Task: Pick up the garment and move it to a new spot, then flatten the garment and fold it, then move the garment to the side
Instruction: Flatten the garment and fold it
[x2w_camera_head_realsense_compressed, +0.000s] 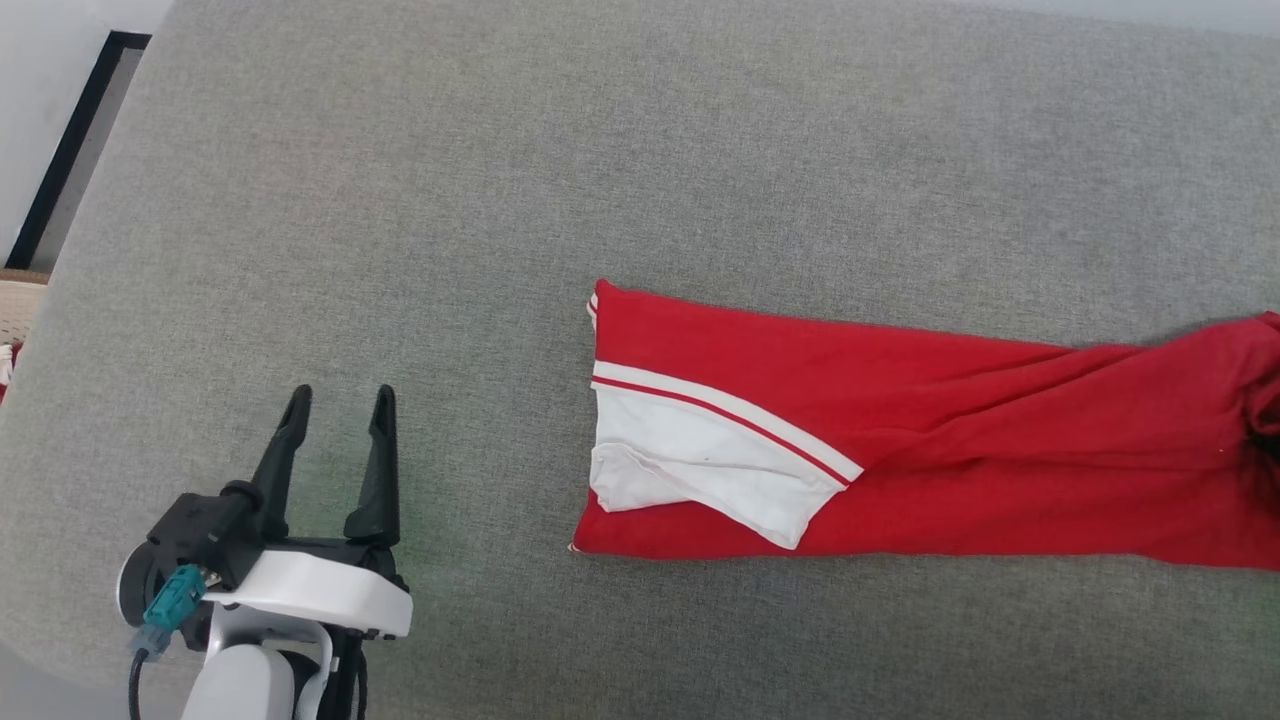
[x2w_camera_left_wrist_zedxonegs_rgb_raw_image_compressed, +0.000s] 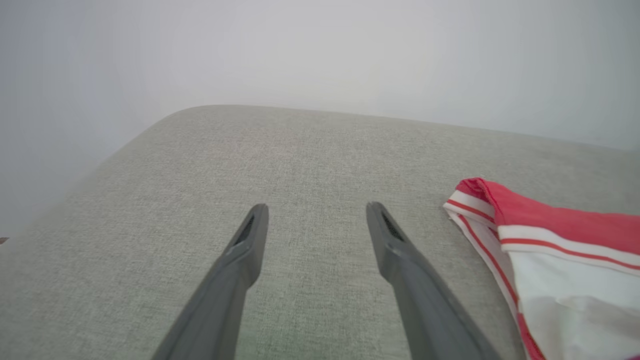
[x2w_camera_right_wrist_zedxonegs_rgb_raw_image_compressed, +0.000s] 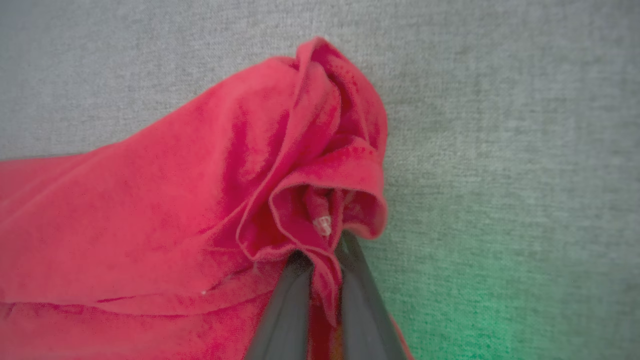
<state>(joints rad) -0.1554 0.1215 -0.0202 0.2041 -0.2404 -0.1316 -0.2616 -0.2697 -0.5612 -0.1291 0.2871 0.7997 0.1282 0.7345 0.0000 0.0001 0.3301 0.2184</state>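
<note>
Grey woven fabric covers the counter. On it the red shirt lies stretched long, its bunched end pinched by the right gripper. The left gripper hovers spread beside the sleeve end.

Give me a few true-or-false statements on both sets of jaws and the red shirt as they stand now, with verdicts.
1. The left gripper has its jaws shut on the garment. False: its jaws stand open over the bare grey surface, apart from the garment.
2. The right gripper has its jaws pinched on a bunched red end of the garment. True.
3. The garment lies stretched out as a long strip on the grey surface. True.
4. The white sleeve is the part caught in the right gripper. False: the sleeve lies at the end nearer the left gripper, and the pinched fabric is red.
</note>
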